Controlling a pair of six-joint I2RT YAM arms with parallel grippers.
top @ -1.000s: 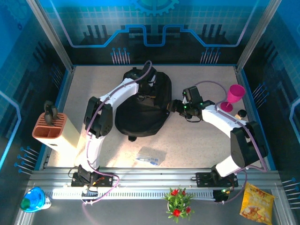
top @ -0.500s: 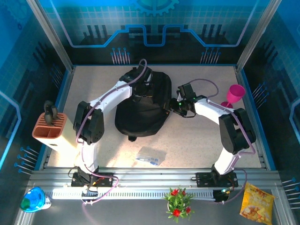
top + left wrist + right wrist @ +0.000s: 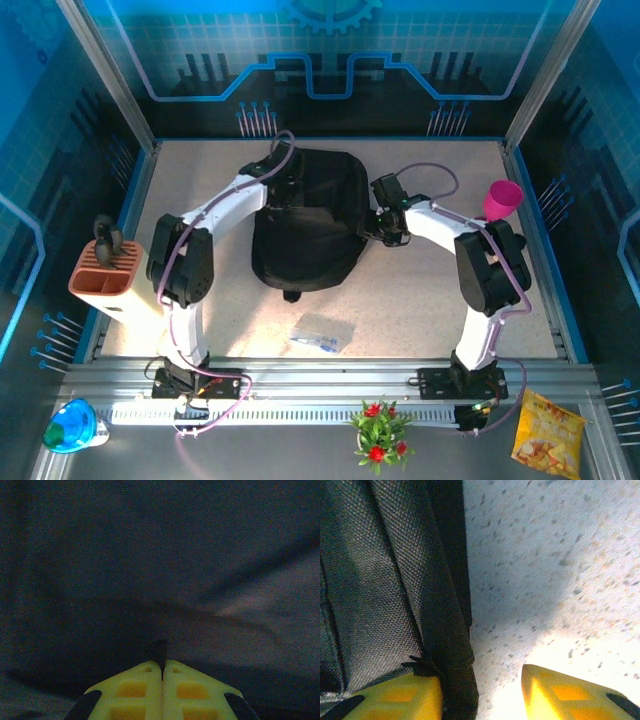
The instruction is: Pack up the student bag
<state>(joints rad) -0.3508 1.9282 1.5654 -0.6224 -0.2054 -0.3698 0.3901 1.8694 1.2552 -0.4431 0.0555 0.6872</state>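
Note:
The student bag (image 3: pixel 310 225) is a large black fabric backpack lying mid-table. My left gripper (image 3: pixel 283 188) is at the bag's upper left part; in the left wrist view its yellow fingers (image 3: pixel 132 690) are shut on a thin black tab (image 3: pixel 159 654) of the bag, with dark fabric (image 3: pixel 150 555) behind. My right gripper (image 3: pixel 372 228) is at the bag's right side. Its fingers (image 3: pixel 570 695) stand apart, and the bag's black woven edge (image 3: pixel 455 665) lies between them against the left finger, with bare table toward the right finger.
A pink cup (image 3: pixel 503 200) stands at the right, near my right arm's elbow. An orange-topped holder (image 3: pixel 112 282) stands at the left edge. A clear packet with a pen (image 3: pixel 322 332) lies near the front. A potted plant (image 3: pixel 378 430) and a snack bag (image 3: pixel 548 432) are on the front rail.
My left gripper has moved left with the bag's top, and the bag has changed shape. The right gripper has come up against the bag's right edge, its fingers closer together.

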